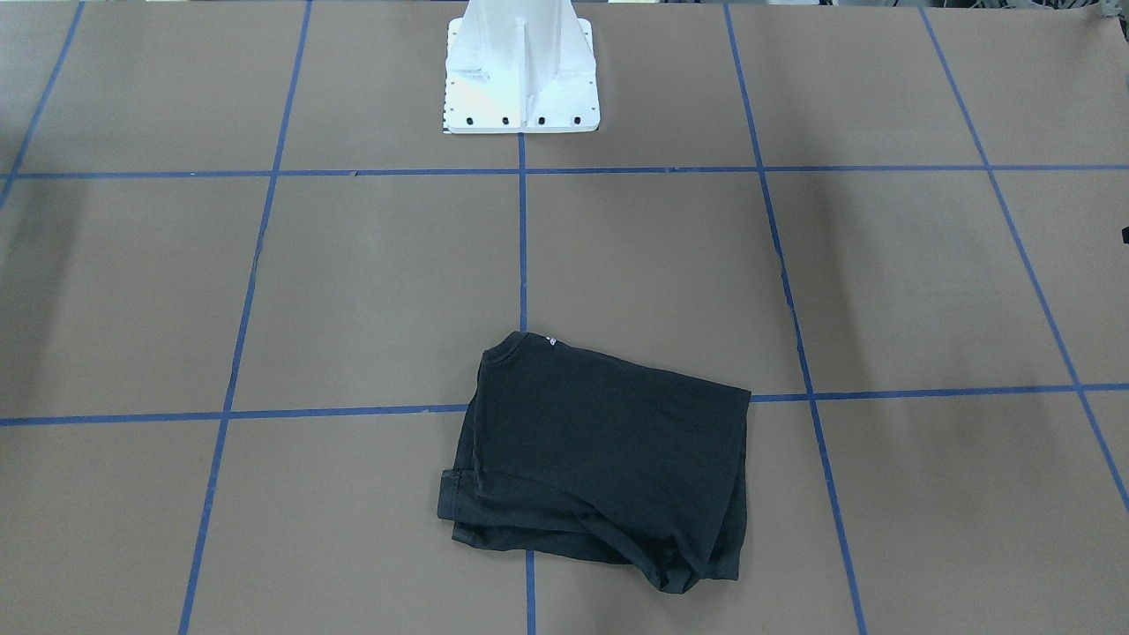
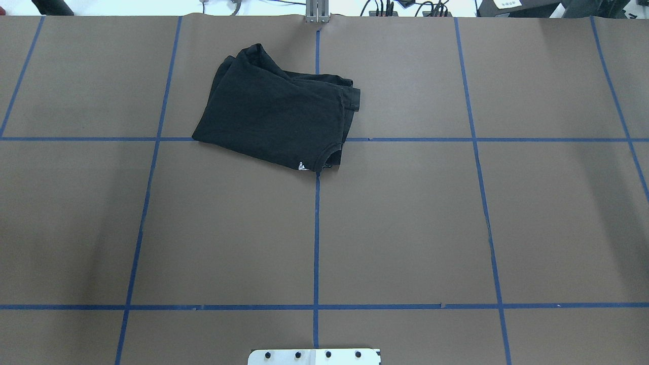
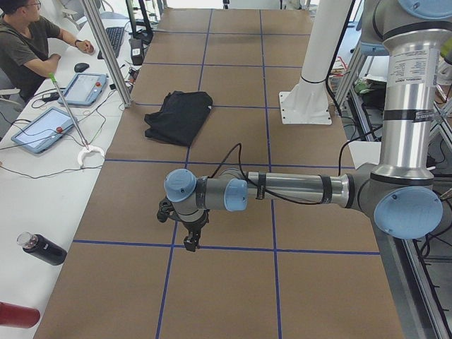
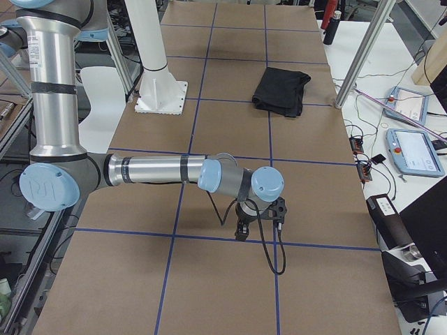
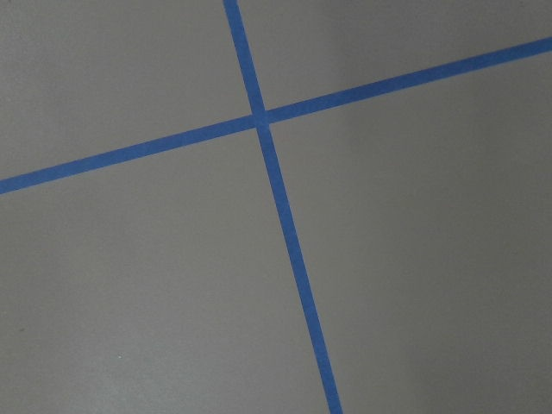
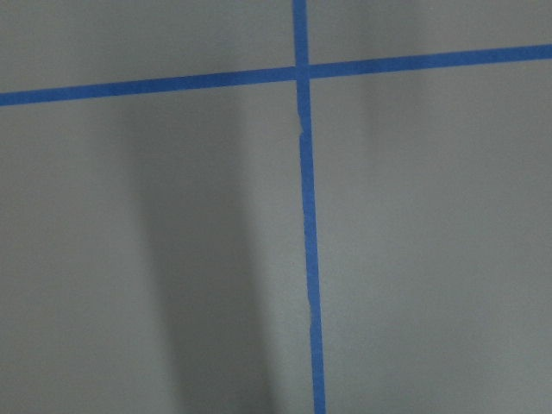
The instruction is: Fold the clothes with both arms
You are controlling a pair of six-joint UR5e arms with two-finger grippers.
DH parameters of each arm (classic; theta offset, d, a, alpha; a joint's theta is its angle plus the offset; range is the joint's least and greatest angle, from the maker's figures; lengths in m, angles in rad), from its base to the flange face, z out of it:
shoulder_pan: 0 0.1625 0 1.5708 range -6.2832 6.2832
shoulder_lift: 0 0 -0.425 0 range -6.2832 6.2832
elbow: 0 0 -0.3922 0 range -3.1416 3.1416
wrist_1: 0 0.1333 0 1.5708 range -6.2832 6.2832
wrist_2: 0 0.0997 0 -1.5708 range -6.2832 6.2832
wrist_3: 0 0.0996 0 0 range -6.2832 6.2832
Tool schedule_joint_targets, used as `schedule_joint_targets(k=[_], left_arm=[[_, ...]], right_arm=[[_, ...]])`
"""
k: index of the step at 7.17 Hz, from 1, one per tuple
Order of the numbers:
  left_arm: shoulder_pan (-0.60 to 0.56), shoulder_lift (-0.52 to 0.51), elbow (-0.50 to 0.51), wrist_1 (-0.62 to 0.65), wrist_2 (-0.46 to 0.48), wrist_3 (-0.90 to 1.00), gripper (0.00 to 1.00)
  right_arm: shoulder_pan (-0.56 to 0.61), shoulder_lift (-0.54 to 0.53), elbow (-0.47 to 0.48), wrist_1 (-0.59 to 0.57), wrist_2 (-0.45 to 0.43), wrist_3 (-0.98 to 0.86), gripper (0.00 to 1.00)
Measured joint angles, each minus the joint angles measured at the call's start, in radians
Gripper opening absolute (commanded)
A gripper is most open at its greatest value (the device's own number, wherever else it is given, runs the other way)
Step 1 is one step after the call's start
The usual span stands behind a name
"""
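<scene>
The black T-shirt (image 1: pixel 600 459) lies folded in a rough rectangle on the brown table, plain side up, a small white neck label at one corner. It also shows in the overhead view (image 2: pixel 274 116), the left side view (image 3: pixel 180 116) and the right side view (image 4: pixel 281 91). My left gripper (image 3: pixel 189 244) hangs low over the table's left end, far from the shirt. My right gripper (image 4: pixel 241 234) hangs low over the right end, also far from it. I cannot tell whether either is open or shut. The wrist views show only table and blue tape.
Blue tape lines (image 2: pixel 316 228) mark a grid on the table. The white pedestal base (image 1: pixel 520 79) stands at the robot's edge. An operator (image 3: pixel 21 42) sits at a side desk with tablets (image 3: pixel 39 131) and a dark bottle (image 3: pixel 42 248).
</scene>
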Motion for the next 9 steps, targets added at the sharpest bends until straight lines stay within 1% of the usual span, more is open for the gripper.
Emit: schedule_joint_targets(k=[2, 3, 4, 7, 9], left_arm=[[-0.017, -0.001, -0.004, 0.0, 0.0, 0.0, 1.0], [-0.024, -0.001, -0.006, 0.0, 0.0, 0.0, 1.0], [-0.028, -0.001, -0.006, 0.0, 0.0, -0.002, 1.0], [-0.031, 0.001, -0.007, -0.001, -0.001, -0.103, 1.0], [-0.031, 0.001, -0.006, -0.001, -0.001, -0.121, 1.0]], right_arm=[[0.015, -0.013, -0.048, 0.123, -0.012, 0.005, 1.0], [0.017, -0.012, -0.047, 0.153, -0.016, 0.009, 1.0], [0.019, -0.01, -0.039, 0.165, -0.018, 0.011, 1.0], [0.021, -0.009, -0.028, 0.17, -0.023, 0.029, 1.0], [0.021, -0.009, -0.03, 0.17, -0.023, 0.043, 1.0]])
